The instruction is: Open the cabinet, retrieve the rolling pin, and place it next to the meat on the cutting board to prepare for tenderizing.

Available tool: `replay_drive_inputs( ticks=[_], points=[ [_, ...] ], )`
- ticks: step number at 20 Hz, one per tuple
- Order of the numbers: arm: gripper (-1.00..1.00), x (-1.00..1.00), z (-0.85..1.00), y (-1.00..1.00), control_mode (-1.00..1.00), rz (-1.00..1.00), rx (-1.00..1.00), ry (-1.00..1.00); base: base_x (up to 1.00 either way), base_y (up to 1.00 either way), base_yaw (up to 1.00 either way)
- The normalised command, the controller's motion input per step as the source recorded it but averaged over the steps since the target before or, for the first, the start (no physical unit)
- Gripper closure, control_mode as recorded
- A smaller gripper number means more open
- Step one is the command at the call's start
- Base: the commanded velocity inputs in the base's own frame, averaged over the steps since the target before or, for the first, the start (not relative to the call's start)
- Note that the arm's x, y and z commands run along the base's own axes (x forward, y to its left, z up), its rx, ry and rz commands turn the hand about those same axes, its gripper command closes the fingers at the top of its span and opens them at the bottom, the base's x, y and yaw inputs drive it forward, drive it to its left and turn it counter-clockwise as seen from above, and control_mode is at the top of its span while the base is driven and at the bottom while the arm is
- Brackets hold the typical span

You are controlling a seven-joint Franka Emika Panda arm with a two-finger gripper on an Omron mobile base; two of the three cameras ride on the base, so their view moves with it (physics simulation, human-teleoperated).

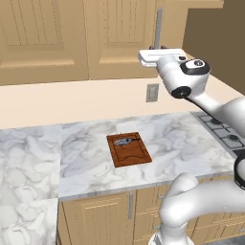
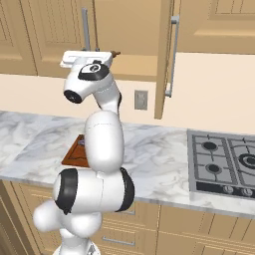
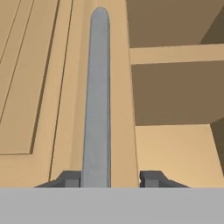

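Observation:
The cabinet (image 1: 119, 38) hangs over the counter. Its left door (image 3: 35, 87) is closed. Its right door (image 2: 163, 60) stands swung out edge-on and bares shelves (image 3: 175, 54). My gripper (image 3: 110, 178) is open at the left door's silver bar handle (image 3: 97, 96), near its lower end. The bar stands between the fingertips (image 3: 70, 178), close to the left one. From the base views the gripper (image 1: 158, 48) (image 2: 107, 51) is raised at that handle (image 1: 158, 26) (image 2: 85, 27). On the marble lies the cutting board (image 1: 128, 149) (image 2: 74, 152) with the meat (image 1: 124, 141) near its far edge. The rolling pin's end shows in the cabinet, just right of the gripper.
A stove (image 2: 224, 164) (image 1: 225, 131) sits to the right on the marble counter (image 1: 86, 158). A wall outlet (image 1: 152, 93) (image 2: 141, 99) is below the cabinet. The open door's handle (image 2: 173, 55) juts out beside my arm. Low cabinets (image 1: 95, 220) run under the counter.

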Motion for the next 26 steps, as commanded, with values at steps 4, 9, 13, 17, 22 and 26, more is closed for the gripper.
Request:
replay_drive_inputs(
  ticks=[4,9,13,17,22,26],
  points=[
    [1.0,-0.06,-0.01,0.03,-1.0,-0.14,-0.04,0.01,0.0,0.0,0.0],
    [1.0,-0.52,-0.01,0.17,-1.0,-0.08,-0.04,0.0,0.0,0.0,0.0],
    [1.0,-0.85,-0.03,0.25,-1.0,-0.04,-0.04,-0.03,0.0,0.0,0.0],
    [1.0,-0.87,-0.02,0.34,-1.0,-0.01,-0.03,-0.02,0.0,0.0,0.0],
    [1.0,-0.93,-0.03,0.53,-1.0,0.0,-0.05,-0.03,0.0,0.0,0.0],
    [1.0,-0.97,0.0,0.55,-1.0,0.0,-0.04,-0.06,0.0,0.0,0.0]
  ],
)
